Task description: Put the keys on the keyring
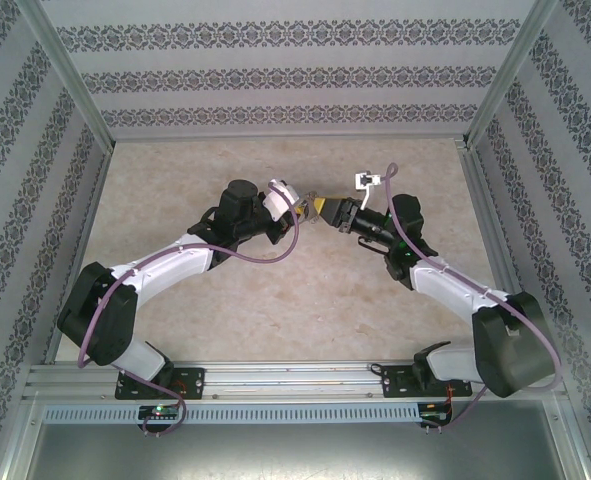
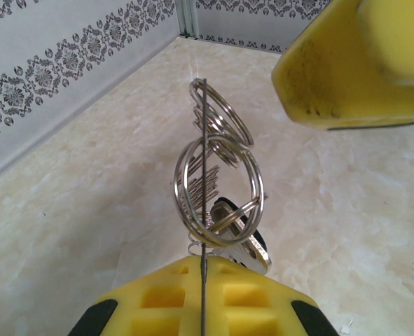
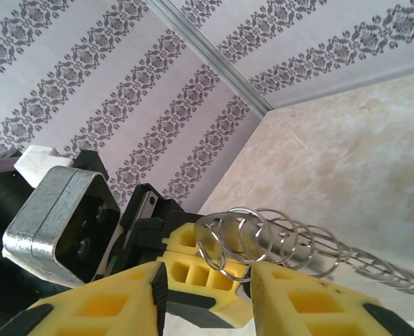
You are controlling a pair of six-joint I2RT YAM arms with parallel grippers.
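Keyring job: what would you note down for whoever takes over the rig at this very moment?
Left gripper: jaws shut on the keyring, held edge-on to its camera.
Right gripper: jaws open at the keyring's chain, gripping nothing.
Key: hangs among the chain's rings close to the left jaws.
Done: key looks threaded, though that is not certain.
Left: confirm the key is on, then set the keyring down.

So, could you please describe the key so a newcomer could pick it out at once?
Over the beige table, the left hand clamps the thin keyring edge-on. The key sits right by its yellow fingers; unlike the silver rings, it has a black head.
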